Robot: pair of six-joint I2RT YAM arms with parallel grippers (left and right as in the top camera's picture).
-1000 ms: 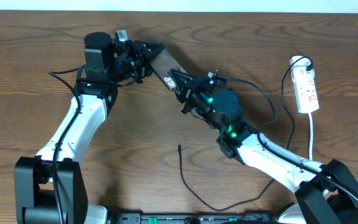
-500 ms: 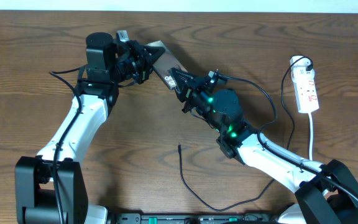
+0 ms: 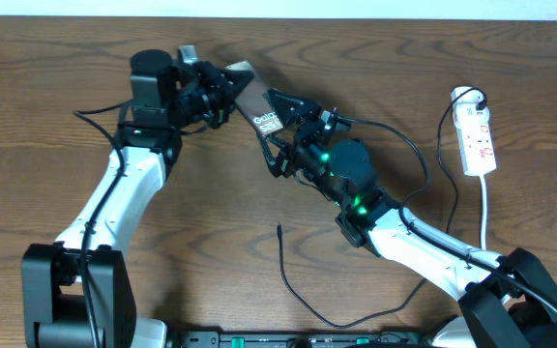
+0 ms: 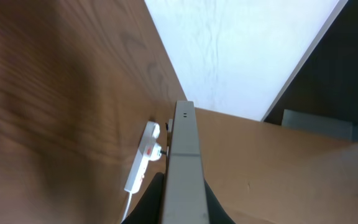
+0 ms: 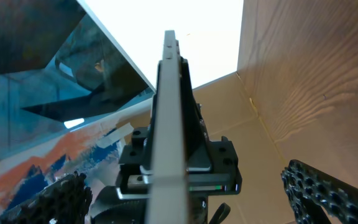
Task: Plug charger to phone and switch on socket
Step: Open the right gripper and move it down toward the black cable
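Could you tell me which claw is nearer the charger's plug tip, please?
Right. The right claw sits above the plug tip in the overhead view; the left claw lies farther up-left.

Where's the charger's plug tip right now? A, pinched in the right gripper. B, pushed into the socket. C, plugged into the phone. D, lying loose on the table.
D: the charger ends loose on the table, well apart from the phone and the socket.

Phone (image 3: 249, 93) rear centre, socket (image 3: 479, 140) far right, charger (image 3: 280, 256) in front.
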